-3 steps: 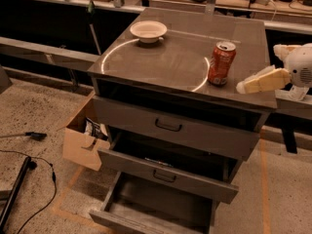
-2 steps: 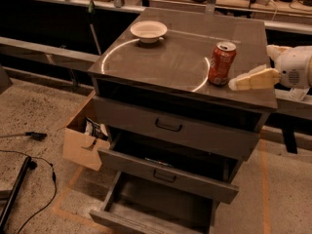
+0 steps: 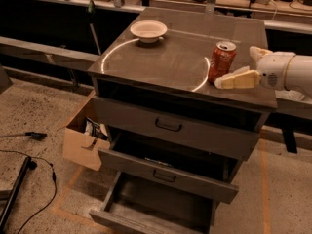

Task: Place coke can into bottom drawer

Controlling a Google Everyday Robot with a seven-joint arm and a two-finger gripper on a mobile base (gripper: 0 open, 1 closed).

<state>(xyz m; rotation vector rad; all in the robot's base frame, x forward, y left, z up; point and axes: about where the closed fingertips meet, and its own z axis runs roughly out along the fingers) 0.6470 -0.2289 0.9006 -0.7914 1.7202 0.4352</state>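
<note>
The red coke can (image 3: 222, 61) stands upright on the right side of the grey cabinet top (image 3: 161, 62). My gripper (image 3: 234, 67) reaches in from the right at the can's height, its pale fingers (image 3: 239, 80) spread open; the near finger lies just in front of the can's right side and holds nothing. The bottom drawer (image 3: 127, 220) is pulled out at floor level, with a plain grey inside.
A white bowl (image 3: 148, 30) sits at the back left of the cabinet top. The middle drawer (image 3: 165, 174) is partly pulled out and the top drawer (image 3: 170, 126) is in. A cardboard box (image 3: 83, 140) stands left of the cabinet. Cables (image 3: 29, 179) lie on the floor.
My gripper has moved left toward the coke can, from well right of it to right beside it. The can and drawers have not moved.
</note>
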